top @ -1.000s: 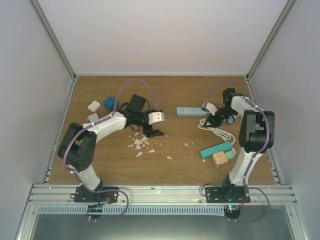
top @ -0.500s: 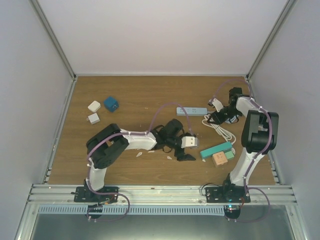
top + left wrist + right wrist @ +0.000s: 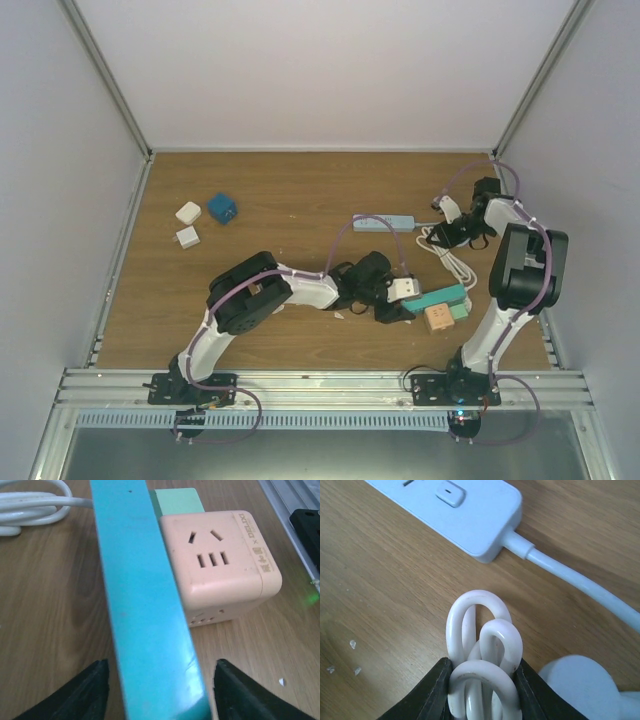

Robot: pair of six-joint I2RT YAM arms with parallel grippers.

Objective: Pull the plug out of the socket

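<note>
A teal bar-shaped socket block (image 3: 433,297) lies at the right front of the table, with a pink cube socket (image 3: 438,318) and a green block (image 3: 459,309) against it. My left gripper (image 3: 400,303) is open. In the left wrist view its fingers stand either side of the teal bar's (image 3: 145,605) near end, with the pink cube (image 3: 222,570) to the right. My right gripper (image 3: 452,232) is shut on the coiled white cable (image 3: 480,630) of the white power strip (image 3: 383,222). The strip's end (image 3: 465,515) lies just ahead. No plug is clearly seen in a socket.
Two white adapters (image 3: 188,212) (image 3: 186,238) and a blue cube (image 3: 222,208) sit at the far left. More white cable (image 3: 452,262) loops behind the teal block. Small white crumbs (image 3: 352,644) lie on the wood. The metal rail (image 3: 295,500) runs along the near edge.
My left arm has swept right across the table from the middle left to the teal block. My right gripper has moved right and back with the cable, and the power strip has stayed in place.
</note>
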